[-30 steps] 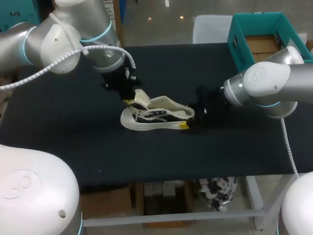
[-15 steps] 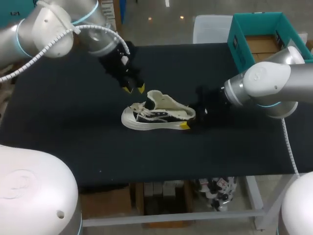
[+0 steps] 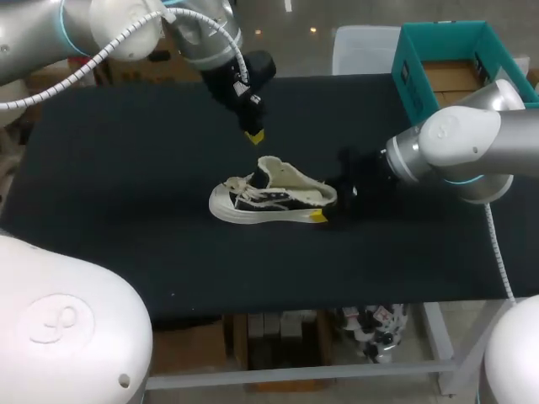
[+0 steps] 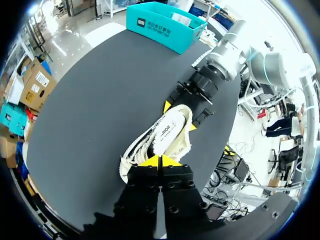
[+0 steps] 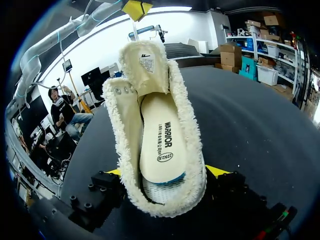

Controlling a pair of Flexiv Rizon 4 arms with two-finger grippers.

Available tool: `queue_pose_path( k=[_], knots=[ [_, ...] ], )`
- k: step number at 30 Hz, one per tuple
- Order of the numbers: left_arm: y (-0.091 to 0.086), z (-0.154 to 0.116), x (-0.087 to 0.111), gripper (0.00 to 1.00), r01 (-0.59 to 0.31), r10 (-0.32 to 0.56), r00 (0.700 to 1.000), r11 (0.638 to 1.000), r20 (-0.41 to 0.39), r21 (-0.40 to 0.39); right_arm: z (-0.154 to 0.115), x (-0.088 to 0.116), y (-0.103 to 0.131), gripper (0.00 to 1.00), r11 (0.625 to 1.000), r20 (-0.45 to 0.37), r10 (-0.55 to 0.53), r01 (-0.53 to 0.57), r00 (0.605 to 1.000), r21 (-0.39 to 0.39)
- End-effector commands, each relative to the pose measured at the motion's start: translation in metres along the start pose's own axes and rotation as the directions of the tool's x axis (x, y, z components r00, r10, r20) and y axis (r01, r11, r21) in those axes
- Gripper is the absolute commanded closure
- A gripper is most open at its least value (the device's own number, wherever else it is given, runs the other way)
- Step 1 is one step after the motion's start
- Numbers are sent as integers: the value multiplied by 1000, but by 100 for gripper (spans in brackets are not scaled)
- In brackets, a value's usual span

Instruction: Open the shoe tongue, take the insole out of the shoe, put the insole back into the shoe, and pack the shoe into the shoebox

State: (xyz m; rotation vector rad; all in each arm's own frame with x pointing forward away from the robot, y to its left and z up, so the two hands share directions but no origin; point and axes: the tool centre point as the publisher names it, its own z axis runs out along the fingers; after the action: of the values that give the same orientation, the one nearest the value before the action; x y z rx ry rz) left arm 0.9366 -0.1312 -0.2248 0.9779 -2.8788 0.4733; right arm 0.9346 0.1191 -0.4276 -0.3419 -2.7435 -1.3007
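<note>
Our right fingers (image 5: 218,171) grip the heel of the shoe (image 3: 269,199) from both sides. The shoe rests on the table (image 3: 126,210) with its tongue (image 5: 145,62) standing open; the insole (image 5: 162,145) appears seated inside. Our left fingers (image 4: 149,162) are pressed together, holding nothing, above the table beyond the shoe. The shoebox (image 3: 406,80) stands at the far right corner.

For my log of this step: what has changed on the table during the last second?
The left gripper left the tongue and drew back toward the far side of the table, jaws together. The tongue stands open. The shoe has not moved, and the right gripper still clamps its heel.
</note>
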Motion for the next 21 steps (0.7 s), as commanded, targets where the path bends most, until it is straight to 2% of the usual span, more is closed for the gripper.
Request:
queue_pose_path(
  k=[1, 4, 5, 6, 16, 18, 19, 20, 21],
  knots=[
    [-10, -1, 2, 100, -350, 349, 937, 936, -23, -45, 1, -3, -6, 100, 1000, -5, -1, 1, 1000, -3],
    [-19, 3, 10, 100, -427, 427, 904, 900, -24, -84, 1, -3, -6, 100, 1000, -5, -1, 1, 1000, -3],
    [-22, 5, 14, 100, -440, 442, 897, 889, -12, -126, 1, -3, -6, 100, 1000, -5, -1, 1, 1000, -3],
    [-26, 7, 20, 100, -420, 432, 901, 890, 33, -180, 1, -3, -6, 100, 1000, -5, -1, 1, 1000, -3],
    [-26, 7, 20, 100, -420, 432, 901, 890, 33, -180, 1, -3, -6, 100, 1000, -5, -1, 1, 1000, -3],
    [-26, 12, 20, 100, -466, 480, 877, 864, 33, -192, 1, -3, -6, 100, 1000, -5, -1, 1, 1000, -3],
    [-25, 14, 20, 100, -467, 480, 877, 863, 26, -193, 1, -3, -6, 100, 1000, -5, -1, 1, 1000, -3],
    [-24, 16, 21, 100, -506, 518, 855, 841, 17, -193, 1, -3, -6, 100, 1000, -5, -1, 1, 1000, -3],
    [-22, 18, 21, 100, -507, 516, 857, 841, -2, -190, 1, -3, -6, 100, 1000, -5, -1, 1, 1000, -3]
  ],
)
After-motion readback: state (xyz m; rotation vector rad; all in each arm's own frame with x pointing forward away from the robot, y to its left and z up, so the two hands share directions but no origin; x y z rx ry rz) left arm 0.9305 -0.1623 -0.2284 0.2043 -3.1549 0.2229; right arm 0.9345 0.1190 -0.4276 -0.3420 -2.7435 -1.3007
